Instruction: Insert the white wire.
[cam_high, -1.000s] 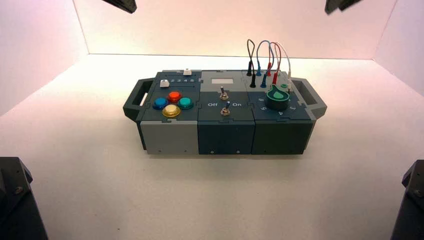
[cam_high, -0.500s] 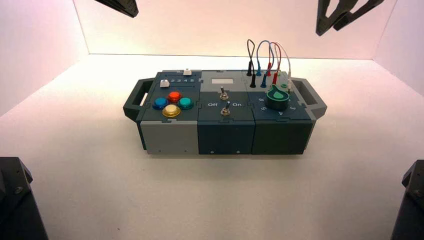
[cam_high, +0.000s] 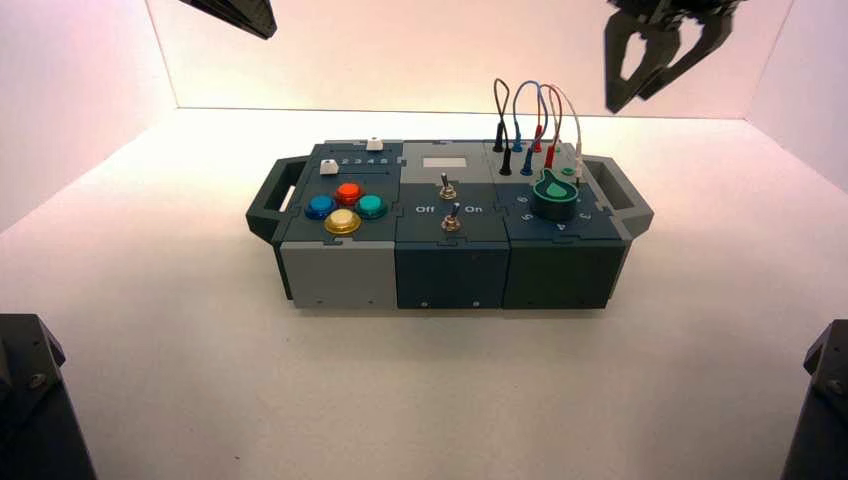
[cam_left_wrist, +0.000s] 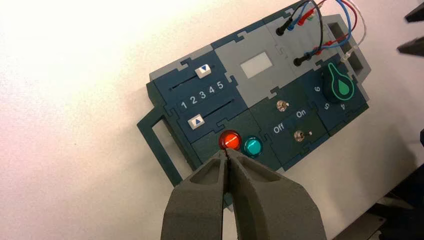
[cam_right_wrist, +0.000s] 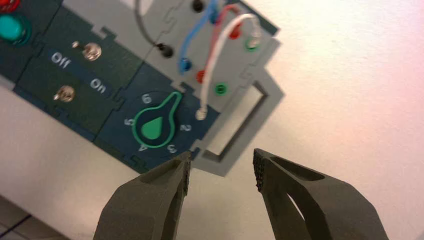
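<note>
Trainee: What is the state of the right gripper (cam_right_wrist: 222, 153)?

Instructor: It is open and empty, raised off the box's right end. The left gripper (cam_left_wrist: 226, 151) is closed and idle, above the box's left side.

Trainee: In which direction does the white wire (cam_right_wrist: 218, 54) lie from the right gripper?

Instructor: To its left and below, well apart. The right gripper is the nearer of the two and is the one to use.

Trainee: State the wire's long axis.

Instructor: It arches from the far side of the box toward the near side. The far plug (cam_right_wrist: 255, 40) is at the far green socket (cam_right_wrist: 251, 46). The near plug (cam_right_wrist: 201, 114) is out of its socket, between the knob (cam_right_wrist: 155, 125) and the right handle (cam_right_wrist: 242, 131).

Trainee: How do the fingers relate to that axis?

Instructor: Their gap opens roughly across the wire. The approach should therefore need little wrist turn: move left, lower, and straddle the near plug.

Trainee: Where is it to be inserted?

Instructor: Presumably in the near green socket (cam_right_wrist: 220, 89), just beside it and farther from the robot. Caution: the red wire (cam_right_wrist: 216, 42) runs close alongside; a wide grip could catch it.
</note>
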